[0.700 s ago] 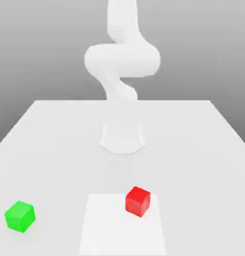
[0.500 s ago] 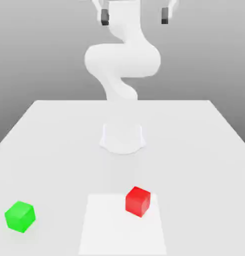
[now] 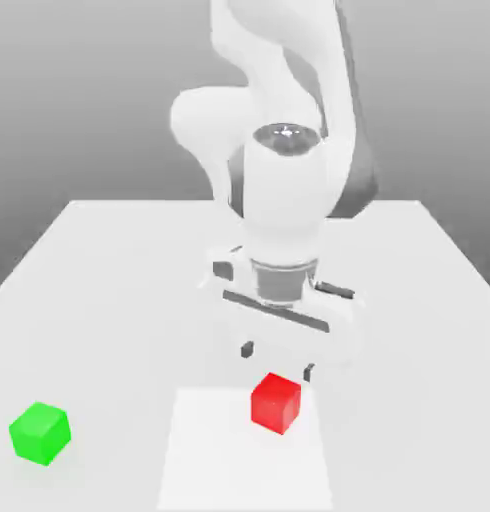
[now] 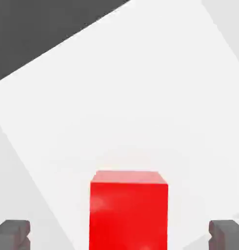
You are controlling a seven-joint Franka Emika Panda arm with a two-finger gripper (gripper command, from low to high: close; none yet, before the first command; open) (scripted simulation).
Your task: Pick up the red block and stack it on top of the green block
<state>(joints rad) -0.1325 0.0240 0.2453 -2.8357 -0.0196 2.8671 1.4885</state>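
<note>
the red block (image 3: 276,404) is seen resting on the white patch (image 3: 244,470), close to its far edge and toward the exterior view's right, with the gripper (image 3: 278,362) poised above it. the fingers (image 4: 11,235) are spread wide and nothing is grasped. in the hand view the block is framed between the two fingertips, one well to each side, its faces squared to them, so little further turning of the wrist seems to be called for. no long axis can be named, as the block is a plain cube. what is probably needed next is a straight descent, with the block kept centred in the gap; if the descent were off to one side, the block could be nudged by a fingertip. the green block (image 3: 40,433) is set well apart on the pale, smooth table (image 3: 119,300), toward the exterior view's left, and a plain grey backdrop is seen behind.
</note>
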